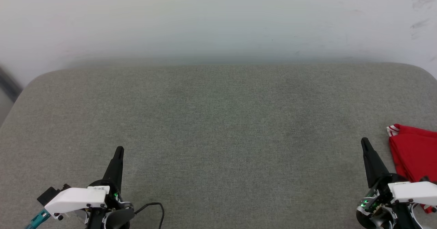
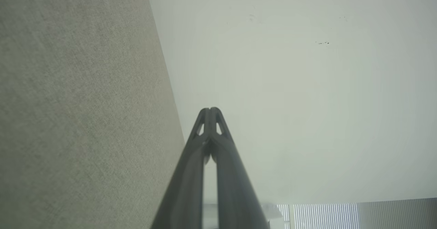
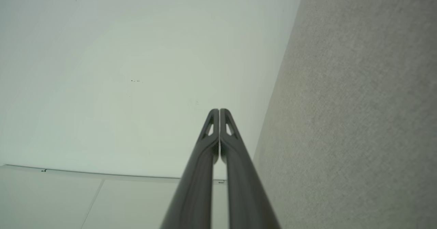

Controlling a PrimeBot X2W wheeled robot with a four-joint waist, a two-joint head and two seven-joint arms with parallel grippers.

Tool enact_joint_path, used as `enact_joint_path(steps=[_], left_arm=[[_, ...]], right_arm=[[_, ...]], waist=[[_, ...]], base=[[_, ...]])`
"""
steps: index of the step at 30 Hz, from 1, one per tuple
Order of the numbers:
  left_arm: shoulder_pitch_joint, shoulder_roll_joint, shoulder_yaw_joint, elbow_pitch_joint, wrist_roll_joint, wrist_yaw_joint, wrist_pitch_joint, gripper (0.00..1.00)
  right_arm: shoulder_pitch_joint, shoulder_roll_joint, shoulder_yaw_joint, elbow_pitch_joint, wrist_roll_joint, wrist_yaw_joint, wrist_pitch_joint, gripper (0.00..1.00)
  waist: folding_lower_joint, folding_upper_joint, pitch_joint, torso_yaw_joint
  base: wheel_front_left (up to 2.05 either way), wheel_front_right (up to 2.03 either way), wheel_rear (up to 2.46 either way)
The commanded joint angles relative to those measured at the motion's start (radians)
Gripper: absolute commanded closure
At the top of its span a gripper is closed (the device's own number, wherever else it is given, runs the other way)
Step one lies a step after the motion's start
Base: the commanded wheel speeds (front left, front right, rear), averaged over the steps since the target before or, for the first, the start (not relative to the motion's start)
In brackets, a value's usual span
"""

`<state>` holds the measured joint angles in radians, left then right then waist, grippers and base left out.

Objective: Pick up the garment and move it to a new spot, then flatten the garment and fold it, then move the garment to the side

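the garment (image 1: pixel 414 150) lay at the right edge of the grey surface (image 1: pixel 218 119) beside the right gripper (image 1: pixel 364 141), which, like the left gripper (image 1: pixel 119 150), was closed and empty, wide room between them.

garment (image 1: pixel 414 154): red, red-white striped trim; folded; lying at far right edge

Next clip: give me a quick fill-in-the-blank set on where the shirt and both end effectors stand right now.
1. The shirt on the grey cushion is mostly ___ in colour.
2. The left end effector and the right end effector are both empty, with their fingers ___.
3. The shirt lies closest to the ___ end effector.
Missing words: red; shut; right.
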<state>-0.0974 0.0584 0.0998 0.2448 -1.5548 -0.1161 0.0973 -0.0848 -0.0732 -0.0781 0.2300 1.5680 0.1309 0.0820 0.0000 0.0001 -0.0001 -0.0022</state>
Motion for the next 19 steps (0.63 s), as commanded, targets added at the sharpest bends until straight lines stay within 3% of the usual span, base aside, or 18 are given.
enact_joint_path(steps=[1,19], left_arm=[[-0.012,-0.003,0.005,0.000,-0.015,-0.010,0.006,1.00],[-0.016,-0.011,0.019,0.001,-0.057,-0.018,0.021,1.00]], right_arm=[[-0.022,0.000,-0.002,0.004,0.018,0.000,0.004,1.00],[-0.027,0.005,-0.011,0.016,0.065,0.000,0.013,1.00]], waist=[[0.0000,-0.0001,0.000,0.000],[0.0000,-0.0001,0.003,0.002]], base=[[0.00,0.00,0.00],[0.00,0.00,0.00]])
